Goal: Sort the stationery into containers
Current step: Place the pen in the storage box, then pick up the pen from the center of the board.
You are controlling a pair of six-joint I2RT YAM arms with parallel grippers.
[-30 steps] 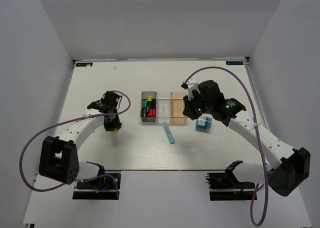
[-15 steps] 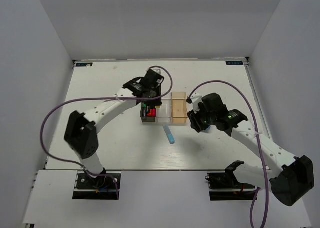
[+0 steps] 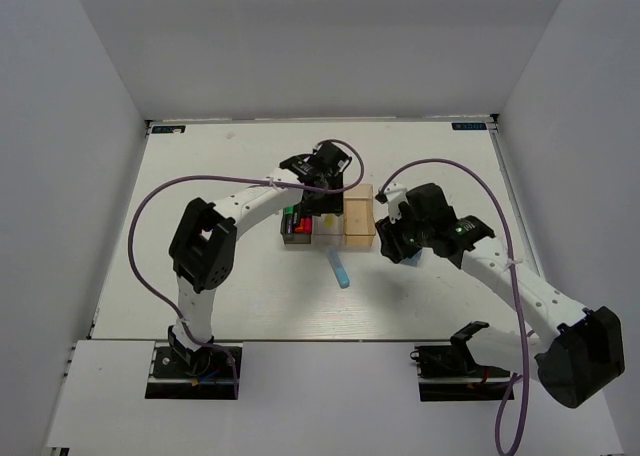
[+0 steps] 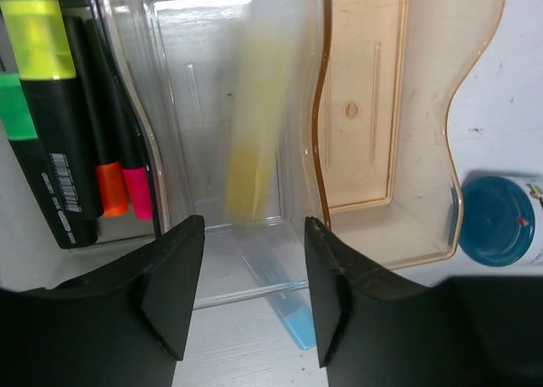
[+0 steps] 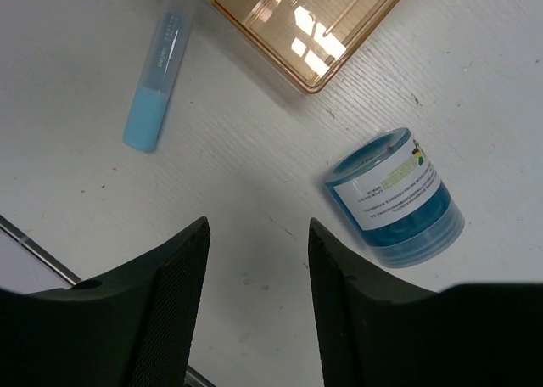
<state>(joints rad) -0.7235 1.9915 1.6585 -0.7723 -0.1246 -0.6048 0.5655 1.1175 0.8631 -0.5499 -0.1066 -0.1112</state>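
Black jaws on your left gripper [image 4: 253, 268] stand parted and empty above the clear bin [image 4: 182, 107], where a pale yellow stick [image 4: 254, 124] shows blurred. Your right gripper [image 5: 259, 260], jaws likewise parted and empty, hangs right of that bin. Highlighters [image 4: 51, 132] sit just left of it. The orange bin [image 4: 365, 107] adjoins its right. A light blue stick [image 5: 157, 77] lies on the tabletop [image 5: 254, 166] before it, with a blue roll [image 5: 394, 196] farther right.

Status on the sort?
Left gripper open over clear bin, yellow stick inside. Right gripper open, empty, near blue roll. Light blue stick on table. Nothing blocking it.
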